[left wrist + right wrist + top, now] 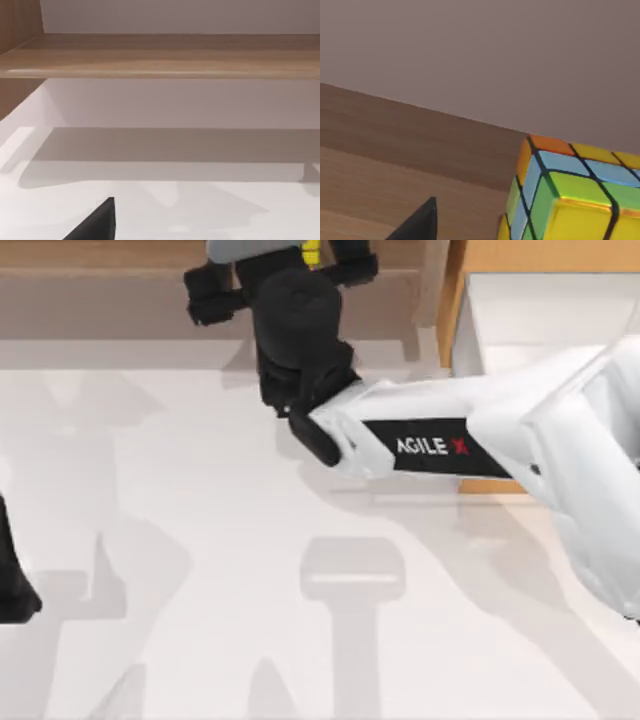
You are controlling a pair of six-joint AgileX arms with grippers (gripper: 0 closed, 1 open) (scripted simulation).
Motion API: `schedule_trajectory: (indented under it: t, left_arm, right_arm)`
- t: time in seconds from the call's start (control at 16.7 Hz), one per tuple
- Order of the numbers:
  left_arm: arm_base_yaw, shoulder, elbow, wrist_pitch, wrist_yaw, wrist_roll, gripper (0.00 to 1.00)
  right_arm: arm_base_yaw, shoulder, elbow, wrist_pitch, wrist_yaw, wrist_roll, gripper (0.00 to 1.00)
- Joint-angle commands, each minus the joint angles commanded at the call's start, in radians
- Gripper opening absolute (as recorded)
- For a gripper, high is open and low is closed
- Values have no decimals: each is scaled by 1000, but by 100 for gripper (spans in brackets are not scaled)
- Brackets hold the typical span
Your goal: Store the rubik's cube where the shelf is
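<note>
At the table's far edge, the right gripper is beside the cube on the shelf, board directly beneath; left arm is idling at left.

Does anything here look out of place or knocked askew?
Nothing stands out. The right gripper reaches into the shelf, and the cube sits close by it over the wooden board. The left arm is parked at the table's left edge. No spill or damage shows.

White table open, shelf board walls the rear
</note>
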Motion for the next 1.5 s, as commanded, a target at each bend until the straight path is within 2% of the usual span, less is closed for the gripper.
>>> schedule_trajectory:
  t: [0.54, 0.96, 1.26, 1.5]
  left_arm:
    - [0, 0, 0, 0, 0, 0, 100]
    - [0, 0, 0, 0, 0, 0, 100]
    - [0, 0, 0, 0, 0, 0, 100]
    - [0, 0, 0, 0, 0, 0, 100]
  right_arm:
    - [10, -279, -768, 431, -177, -539, 100]
    - [-112, -447, -1320, 738, -264, -973, 100]
    - [-294, -498, -1518, 873, -266, -1193, 100]
    - [-387, -508, -1559, 915, -256, -1266, 100]
